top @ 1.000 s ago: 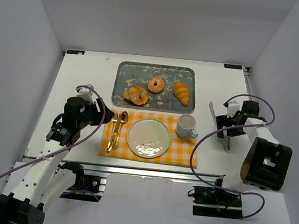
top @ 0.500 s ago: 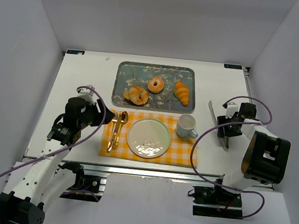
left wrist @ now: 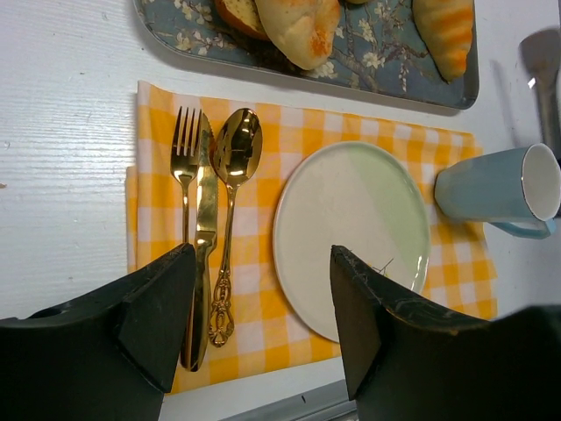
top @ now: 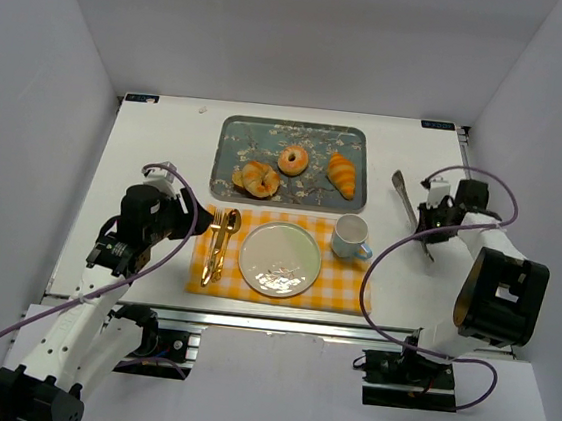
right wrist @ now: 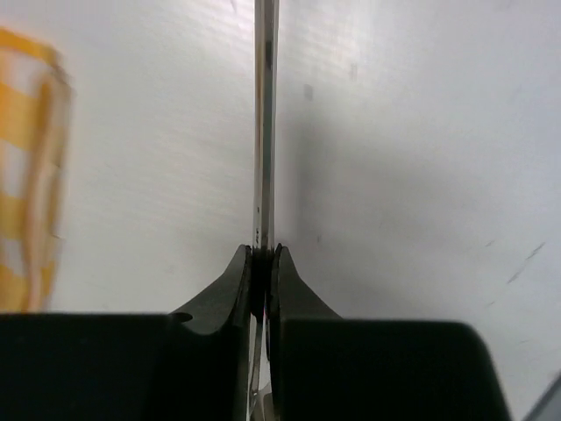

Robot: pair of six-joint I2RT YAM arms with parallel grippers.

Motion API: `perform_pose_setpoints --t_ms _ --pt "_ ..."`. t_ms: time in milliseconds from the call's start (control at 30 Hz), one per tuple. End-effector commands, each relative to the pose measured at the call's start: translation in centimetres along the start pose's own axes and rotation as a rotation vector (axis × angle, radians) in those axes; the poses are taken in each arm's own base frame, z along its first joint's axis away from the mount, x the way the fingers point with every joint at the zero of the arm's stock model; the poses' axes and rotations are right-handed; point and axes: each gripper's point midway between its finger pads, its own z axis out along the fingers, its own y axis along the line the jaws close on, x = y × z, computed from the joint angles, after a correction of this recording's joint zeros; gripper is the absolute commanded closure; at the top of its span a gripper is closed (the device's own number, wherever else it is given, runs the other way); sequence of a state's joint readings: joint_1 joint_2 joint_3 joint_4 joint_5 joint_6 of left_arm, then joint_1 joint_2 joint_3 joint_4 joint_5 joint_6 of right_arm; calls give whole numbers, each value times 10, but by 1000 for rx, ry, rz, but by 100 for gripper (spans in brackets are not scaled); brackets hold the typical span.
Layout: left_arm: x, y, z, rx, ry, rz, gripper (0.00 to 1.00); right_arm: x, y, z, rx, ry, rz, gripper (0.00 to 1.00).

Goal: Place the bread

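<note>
White bench [top: 157, 147]: blue floral tray [top: 231, 130] at the far side holds all three breads: roll [top: 256, 178], donut [top: 293, 160], croissant [top: 342, 175]. Nearer the arms I see the checked mat [top: 343, 287] with the plate [top: 280, 259] on it. Right fingers [right wrist: 230, 289] clamped on metal tongs [top: 402, 191]; left fingers [left wrist: 158, 307] partly apart, nothing between them, over the mat's left end.

text: none legible | dark labels [top: 140, 98] at table's far corners: too small to read
</note>
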State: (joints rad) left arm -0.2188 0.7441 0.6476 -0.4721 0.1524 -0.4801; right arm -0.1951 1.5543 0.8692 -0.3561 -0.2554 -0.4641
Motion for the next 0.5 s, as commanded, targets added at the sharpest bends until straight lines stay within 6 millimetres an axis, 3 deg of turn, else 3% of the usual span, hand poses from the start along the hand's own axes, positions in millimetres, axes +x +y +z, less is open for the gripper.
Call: perform_pose_setpoints --t_ms 0,33,133,233,300,400,467 --pt "-14 -6 -8 7 -35 2 28 -98 23 -53 -99 -255 -137 99" --pt "-14 -8 -9 10 -37 3 28 -127 25 -68 -101 -309 -170 98" --pt "-18 -10 -9 14 -43 -1 28 -155 60 -80 -187 -340 -222 91" --pt "-22 -12 -13 16 -49 -3 28 -189 101 -93 -247 -388 -307 75" --pt "-24 -12 -15 11 -59 -4 28 -199 119 -95 -278 -398 -338 72" --pt "-24 -11 -21 1 -64 -11 28 -212 163 -97 -358 -407 -415 64" --pt "-24 -11 -25 -2 -75 -16 28 -210 180 -92 -403 -380 -459 60"
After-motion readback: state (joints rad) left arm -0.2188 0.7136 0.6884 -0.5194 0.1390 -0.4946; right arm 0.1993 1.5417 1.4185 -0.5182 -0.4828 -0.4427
